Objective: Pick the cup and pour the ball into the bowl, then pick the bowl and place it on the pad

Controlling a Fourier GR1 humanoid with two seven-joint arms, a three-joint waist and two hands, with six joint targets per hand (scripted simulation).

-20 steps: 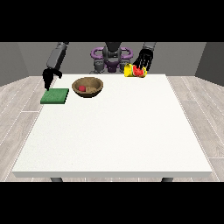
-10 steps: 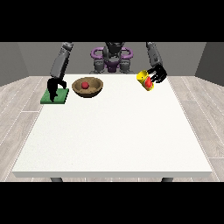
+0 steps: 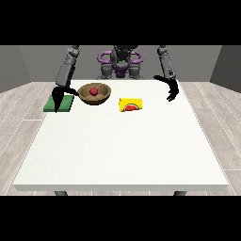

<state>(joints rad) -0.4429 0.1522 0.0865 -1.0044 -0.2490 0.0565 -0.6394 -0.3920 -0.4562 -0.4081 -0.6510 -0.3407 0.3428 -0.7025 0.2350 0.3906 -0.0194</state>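
While the robot is standing behind the far edge of the white table [image 3: 122,150], a brown bowl [image 3: 94,93] is sitting near that far edge, towards the far left corner as the view shows it, and a red ball [image 3: 93,90] is lying inside it. Just beside the bowl, nearer the left edge, a green pad [image 3: 60,103] is lying flat on the tabletop. A yellow cup [image 3: 131,105] is lying tipped on its side a little nearer the camera than the bowl, close to the middle of the far edge, with the red watermelon slice printed on its side facing the camera.

At the view's left, a hand [image 3: 59,93] is hanging over the pad, its fingers pointing down with a gap between them, holding nothing; the bowl is lying just beside it on the inner side, and whether the fingertips are touching the pad cannot be told. At the view's right, the other hand [image 3: 171,89] is hovering near the far right corner with its fingers spread and gently curved, gripping nothing; the cup is lying well apart from it, towards the table's middle.

Nothing is standing between the bowl and the pad. Most of the tabletop, from its middle to the near edge and both near corners, is lying bare.
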